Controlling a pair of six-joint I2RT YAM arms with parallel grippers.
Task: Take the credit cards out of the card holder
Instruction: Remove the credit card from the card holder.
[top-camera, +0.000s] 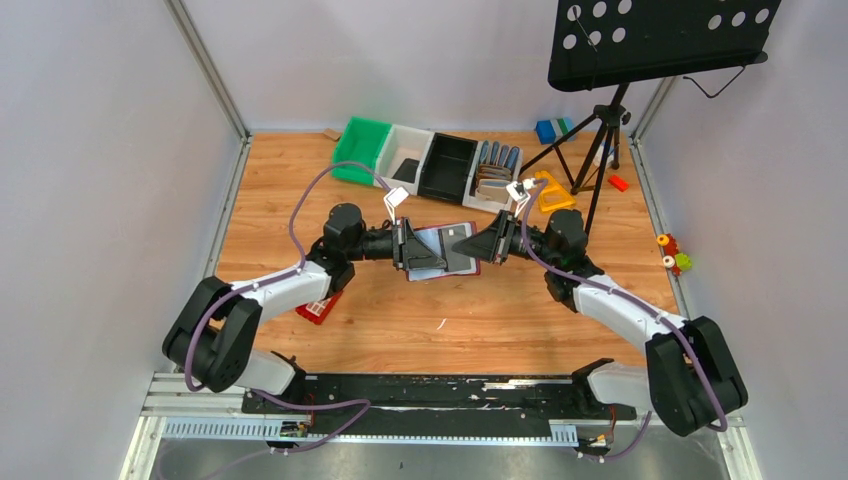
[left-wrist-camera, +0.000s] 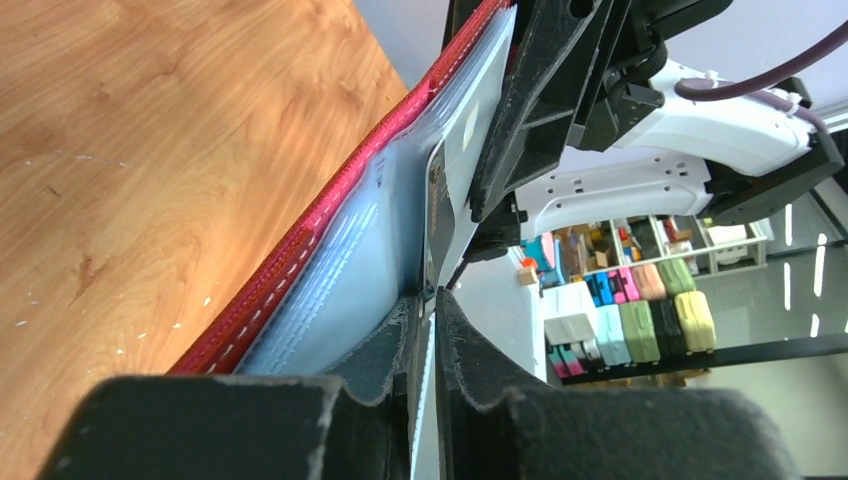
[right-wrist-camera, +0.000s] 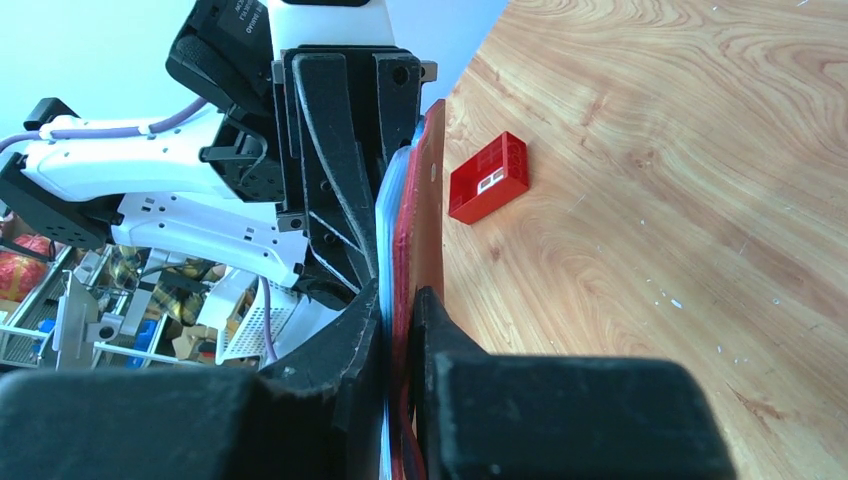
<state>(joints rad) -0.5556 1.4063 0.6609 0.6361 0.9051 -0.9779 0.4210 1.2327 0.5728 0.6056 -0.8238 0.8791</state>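
The card holder (top-camera: 447, 250) hangs open above the middle of the counter (top-camera: 400, 325), held off the wood between the two arms. The right end effector (right-wrist-camera: 400, 300) comes in from 3 o'clock, its jaws pressed tight on the maroon cover. The left end effector (left-wrist-camera: 424, 310) meets the holder from 9 o'clock; its jaws stand narrow, pinching the lower edge of a grey credit card (left-wrist-camera: 468, 135) that juts from the pale inner pockets (how far it is out I cannot tell). A flat red block (right-wrist-camera: 488, 177) lies on the counter at about 8 o'clock from the holder.
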